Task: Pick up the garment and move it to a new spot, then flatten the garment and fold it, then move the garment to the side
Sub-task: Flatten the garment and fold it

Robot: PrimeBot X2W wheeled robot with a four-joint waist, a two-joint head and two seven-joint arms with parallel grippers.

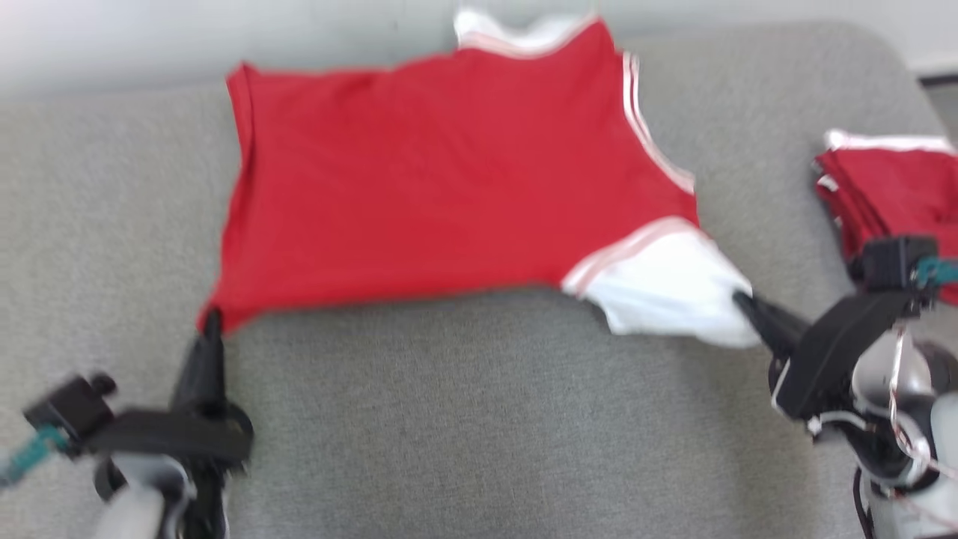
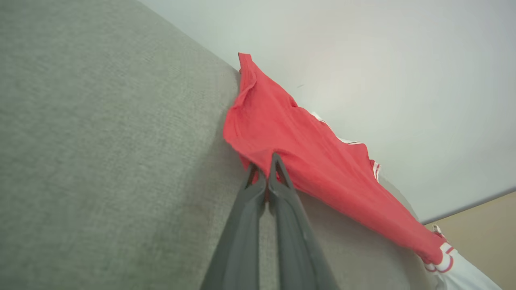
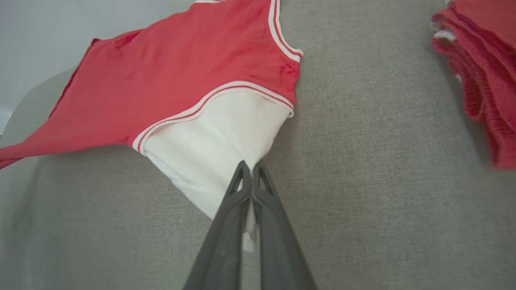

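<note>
The garment [image 1: 449, 180] is a red shirt with white sleeves and white-striped trim, spread across the grey cushioned surface [image 1: 479, 419]. My left gripper [image 1: 212, 318] is shut on its near left red corner [image 2: 258, 155], fingers pinching the hem. My right gripper [image 1: 741, 301] is shut on the white sleeve [image 3: 209, 149] at the near right, with white cloth caught between its fingers [image 3: 225, 237]. The cloth stretches between the two grips, and its far edge reaches the back of the surface.
A stack of folded red garments [image 1: 891, 187] lies at the right edge of the surface, close to my right arm; it also appears as a red pile [image 3: 479, 68]. A pale wall [image 2: 383, 80] rises behind. Open grey cushion lies in front of the shirt.
</note>
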